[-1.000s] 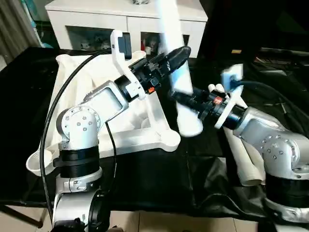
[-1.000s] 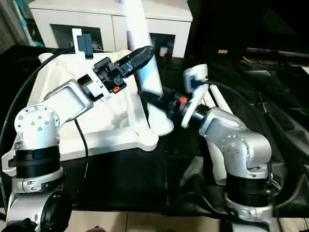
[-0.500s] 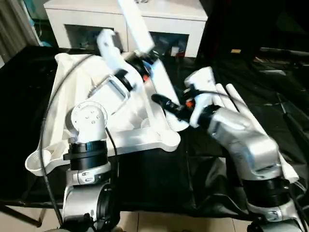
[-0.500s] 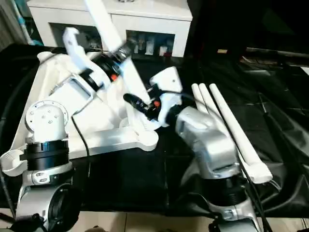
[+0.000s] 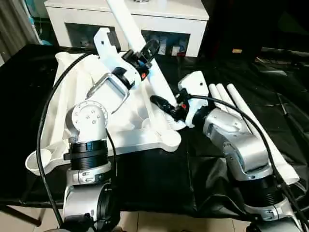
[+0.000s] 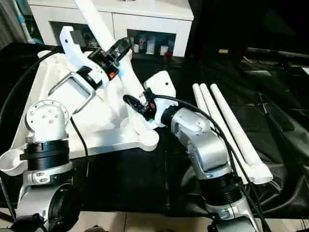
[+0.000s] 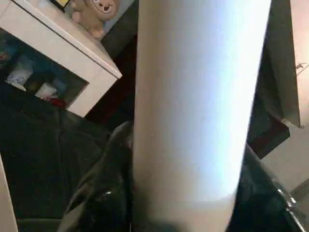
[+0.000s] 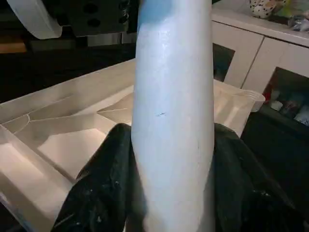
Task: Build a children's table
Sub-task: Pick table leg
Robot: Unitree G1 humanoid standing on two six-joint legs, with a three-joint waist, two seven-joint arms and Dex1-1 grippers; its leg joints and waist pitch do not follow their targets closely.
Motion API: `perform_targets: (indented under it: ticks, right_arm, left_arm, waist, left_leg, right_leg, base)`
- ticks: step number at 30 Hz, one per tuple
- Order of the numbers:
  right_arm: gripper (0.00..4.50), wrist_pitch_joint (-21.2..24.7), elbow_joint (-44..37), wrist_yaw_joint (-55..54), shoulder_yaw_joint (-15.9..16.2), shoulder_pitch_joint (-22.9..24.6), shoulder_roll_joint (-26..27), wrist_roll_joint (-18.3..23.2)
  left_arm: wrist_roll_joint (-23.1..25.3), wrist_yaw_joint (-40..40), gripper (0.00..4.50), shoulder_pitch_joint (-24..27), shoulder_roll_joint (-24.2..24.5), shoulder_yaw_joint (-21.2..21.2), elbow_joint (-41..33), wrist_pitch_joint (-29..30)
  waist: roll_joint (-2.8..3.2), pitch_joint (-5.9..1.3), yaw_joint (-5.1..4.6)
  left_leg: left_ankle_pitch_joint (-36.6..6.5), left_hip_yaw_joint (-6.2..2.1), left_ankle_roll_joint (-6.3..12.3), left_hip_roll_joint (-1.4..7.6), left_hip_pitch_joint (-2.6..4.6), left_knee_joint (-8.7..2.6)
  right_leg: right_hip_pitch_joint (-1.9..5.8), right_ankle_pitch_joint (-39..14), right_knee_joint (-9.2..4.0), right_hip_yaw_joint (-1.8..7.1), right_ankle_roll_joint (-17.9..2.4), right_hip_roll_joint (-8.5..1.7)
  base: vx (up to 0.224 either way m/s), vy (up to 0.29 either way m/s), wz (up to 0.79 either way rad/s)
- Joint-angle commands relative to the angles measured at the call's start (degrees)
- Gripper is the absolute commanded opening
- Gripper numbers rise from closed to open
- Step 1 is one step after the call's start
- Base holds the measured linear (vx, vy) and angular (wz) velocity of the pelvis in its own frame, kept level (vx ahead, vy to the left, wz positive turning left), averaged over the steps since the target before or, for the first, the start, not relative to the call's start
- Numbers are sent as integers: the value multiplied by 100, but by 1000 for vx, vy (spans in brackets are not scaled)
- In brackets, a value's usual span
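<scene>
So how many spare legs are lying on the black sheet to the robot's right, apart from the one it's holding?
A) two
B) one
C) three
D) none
C: three loose legs lie side by side on the black sheet, while a fourth leg is gripped by the left gripper and the right gripper, its lower end at a corner of the tabletop.
</scene>
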Motion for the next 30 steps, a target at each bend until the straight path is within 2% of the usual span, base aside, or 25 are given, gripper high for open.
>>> perform_targets:
  ticks: [1, 4, 5, 7, 12, 14, 16, 17, 19, 21, 23, 26, 30]
  right_arm:
    - [184, -205, -67, -84, -90, -161, 11, -7]
    - [184, -233, -45, -85, -106, -162, 23, -20]
    - [219, -247, -33, -75, -128, -163, 31, 9]
    - [254, -232, -41, -28, -225, -153, 77, 145]
    - [295, 7, -143, 169, -425, -142, 109, 530]
    - [311, 613, -245, 353, -834, -188, 145, 1207]
    - [315, 907, -330, 670, -855, -192, -54, 1438]
    - [317, 997, -357, 800, -845, -189, -157, 1496]
    - [317, 1397, -426, 1233, -849, -184, -514, 1749]
    - [317, 1544, -434, 1447, -858, -176, -715, 1868]
    - [317, 1710, -396, 1599, -956, -206, -894, 2048]
    - [317, 2009, -377, 1738, -1082, -241, -1021, 2326]
    - [317, 2382, -432, 1988, -1018, -217, -1269, 2565]
  left_arm:
    - [108, 45, 200, 34, 43, -47, 36, -18]
    - [107, 39, 186, 40, 46, -55, 34, -24]
    - [122, -30, 183, 59, 80, -113, 7, -8]
    - [132, -215, 182, 100, 166, -262, -73, 48]
    - [27, -635, 181, 155, 323, -513, -252, 230]
    - [-62, -971, 181, 198, 463, -715, -393, 409]
    - [-122, -1205, 181, 228, 574, -853, -474, 533]
    - [-156, -1300, 181, 235, 618, -893, -500, 573]
    - [-294, -1625, 181, 242, 759, -999, -570, 707]
    - [-375, -1860, 181, 229, 866, -1054, -599, 775]
    - [-495, -2184, 181, 203, 1003, -1105, -653, 878]
    - [-681, -2439, 181, 149, 1072, -1062, -677, 999]
    - [-940, -2814, 181, 95, 1174, -1076, -745, 1121]
  waist:
    - [-31, -441, -12]
    - [-30, -447, -10]
    - [-10, -449, -5]
    - [-13, -452, -8]
    - [-18, -446, -6]
    - [-15, -451, 0]
    - [-15, -450, -4]
    - [-23, -453, 12]
    - [-35, -446, 20]
    - [-55, -447, 12]
    - [-78, -438, 10]
    - [-72, -435, 15]
    - [-74, -437, 20]
  left_leg:
    - [91, -90, 327, 334, -11, -385]
    - [142, -94, 325, 333, -13, -382]
    - [184, -96, 335, 331, -14, -378]
    - [180, -95, 354, 332, -9, -381]
    - [118, -87, 364, 335, -3, -386]
    - [156, -95, 431, 340, 16, -391]
    - [181, -86, 412, 343, 15, -383]
    - [188, -88, 412, 337, 13, -382]
    - [197, -78, 437, 331, 18, -378]
    - [187, -76, 412, 329, -12, -374]
    - [139, -75, 363, 324, -29, -381]
    - [93, -65, 321, 320, -9, -374]
    - [119, -66, 282, 324, -10, -374]
  right_leg:
    - [379, -347, -335, 312, -1202, -469]
    - [388, -256, -320, 311, -1206, -469]
    - [386, -185, -310, 311, -1224, -468]
    - [383, -163, -309, 308, -1236, -468]
    - [383, -207, -309, 313, -1262, -470]
    - [385, -88, -281, 316, -1312, -464]
    - [374, -55, -287, 306, -1343, -457]
    - [398, -65, -282, 307, -1336, -462]
    - [397, -84, -282, 315, -1328, -452]
    - [407, -174, -294, 309, -1322, -466]
    - [420, -482, -321, 309, -1246, -482]
    - [397, -715, -341, 310, -1198, -472]
    - [389, -764, -345, 305, -1158, -463]
  base:
    - [0, 0, 0]
    - [0, 0, 0]
    - [0, 0, 0]
    - [0, 0, 0]
    - [0, 0, 0]
    - [0, 0, 0]
    - [0, 0, 0]
    - [0, 0, 0]
    - [0, 0, 0]
    - [0, 0, 0]
    - [0, 0, 0]
    - [0, 0, 0]
    - [0, 0, 0]
